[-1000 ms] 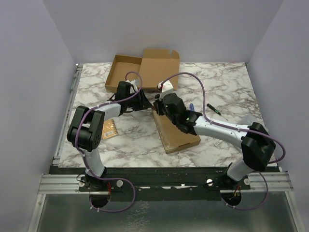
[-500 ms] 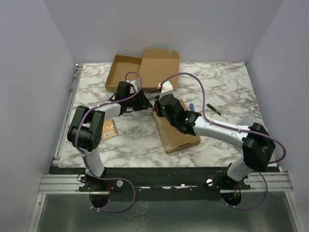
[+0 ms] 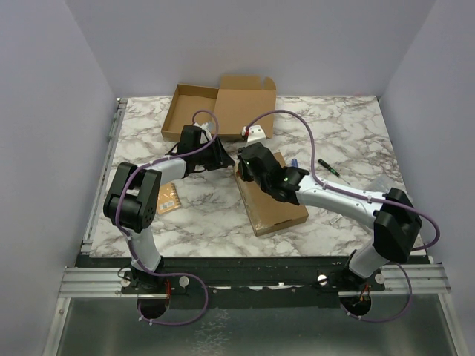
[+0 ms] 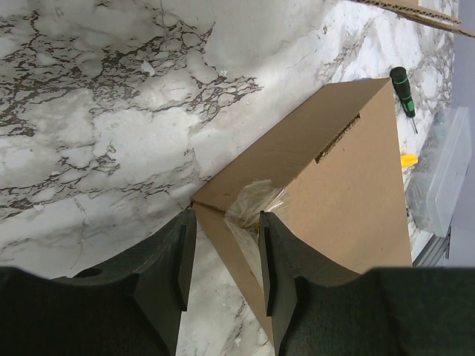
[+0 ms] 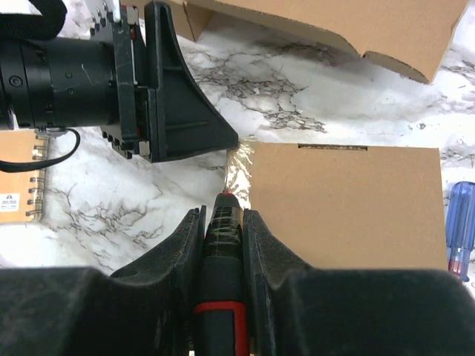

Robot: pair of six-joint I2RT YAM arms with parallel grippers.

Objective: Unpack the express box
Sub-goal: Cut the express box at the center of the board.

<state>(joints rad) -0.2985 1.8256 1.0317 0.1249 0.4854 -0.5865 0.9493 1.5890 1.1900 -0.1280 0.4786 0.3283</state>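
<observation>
The closed flat cardboard express box (image 3: 273,199) lies mid-table, with clear tape (image 4: 252,202) over its far left corner. My left gripper (image 3: 225,157) is open, and in the left wrist view its jaws (image 4: 225,222) straddle that taped corner of the box (image 4: 338,170). My right gripper (image 3: 245,159) is shut on a black and red cutter tool (image 5: 224,222). The tool's tip rests at the taped edge (image 5: 239,169) of the box (image 5: 349,204), just in front of the left gripper's fingers (image 5: 189,119).
An open empty cardboard box (image 3: 219,106) stands at the back. A blue screwdriver (image 3: 295,165) and a green screwdriver (image 3: 332,168) lie right of the express box. An orange notebook (image 3: 169,197) lies left. A clear plastic case (image 4: 438,174) lies at the right.
My right gripper has moved the cutter tool a little toward the front. The left arm has not moved.
</observation>
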